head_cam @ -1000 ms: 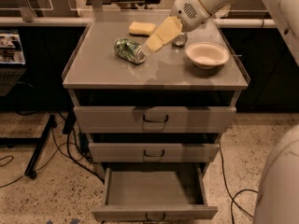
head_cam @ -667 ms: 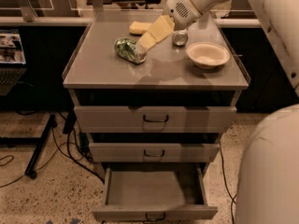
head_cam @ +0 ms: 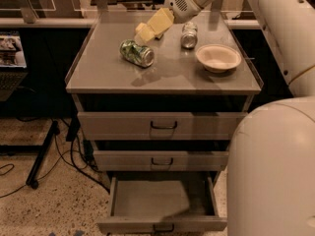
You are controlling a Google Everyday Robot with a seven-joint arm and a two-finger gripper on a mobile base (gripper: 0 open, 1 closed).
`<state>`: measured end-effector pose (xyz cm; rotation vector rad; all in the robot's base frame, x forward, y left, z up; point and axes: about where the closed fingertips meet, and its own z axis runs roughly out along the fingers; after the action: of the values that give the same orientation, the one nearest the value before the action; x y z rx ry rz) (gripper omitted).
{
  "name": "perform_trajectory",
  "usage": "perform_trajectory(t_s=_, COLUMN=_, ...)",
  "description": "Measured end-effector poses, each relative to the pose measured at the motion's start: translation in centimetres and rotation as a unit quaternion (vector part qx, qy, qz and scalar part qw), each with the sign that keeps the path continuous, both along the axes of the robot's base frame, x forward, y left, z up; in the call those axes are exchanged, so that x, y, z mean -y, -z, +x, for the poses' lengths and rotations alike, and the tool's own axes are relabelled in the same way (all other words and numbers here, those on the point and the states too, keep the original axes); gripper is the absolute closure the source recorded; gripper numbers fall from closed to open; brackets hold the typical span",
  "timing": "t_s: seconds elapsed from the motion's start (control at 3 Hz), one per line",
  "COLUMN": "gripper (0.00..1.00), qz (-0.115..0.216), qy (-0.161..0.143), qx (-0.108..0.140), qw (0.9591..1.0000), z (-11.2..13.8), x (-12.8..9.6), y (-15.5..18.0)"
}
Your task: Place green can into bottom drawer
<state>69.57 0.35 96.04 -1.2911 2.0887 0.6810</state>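
Note:
The green can [head_cam: 137, 53] lies on its side on the cabinet top [head_cam: 162, 77], left of the middle. My gripper [head_cam: 142, 35] hangs just above and behind the can's right end, reaching in from the upper right; it holds nothing that I can see. The bottom drawer [head_cam: 162, 223] is pulled open at the foot of the cabinet and its inside is bare. The two shallower drawers above it are shut.
A plain silver can [head_cam: 189, 34] lies on its side at the back of the top, right of the gripper. A white bowl [head_cam: 218, 58] sits at the right. My arm's white body [head_cam: 275, 171] fills the right side. Cables and a stand [head_cam: 42, 154] lie on the floor at left.
My gripper has moved left across the cabinet top to just above the green can, uncovering the silver can behind it. The can and the drawers have not moved.

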Motion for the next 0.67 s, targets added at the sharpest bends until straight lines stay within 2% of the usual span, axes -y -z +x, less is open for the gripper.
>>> perform_trajectory(t_s=0.33, gripper=0.00, qz=0.005, qy=0.000, qx=-0.006, qw=1.0000, z=-0.3, x=-0.4, y=0.6)
perform_trajectory(t_s=0.67, gripper=0.00, qz=0.017, qy=0.019, qx=-0.015, qw=0.9996, z=1.1, x=-0.2, y=2.2)
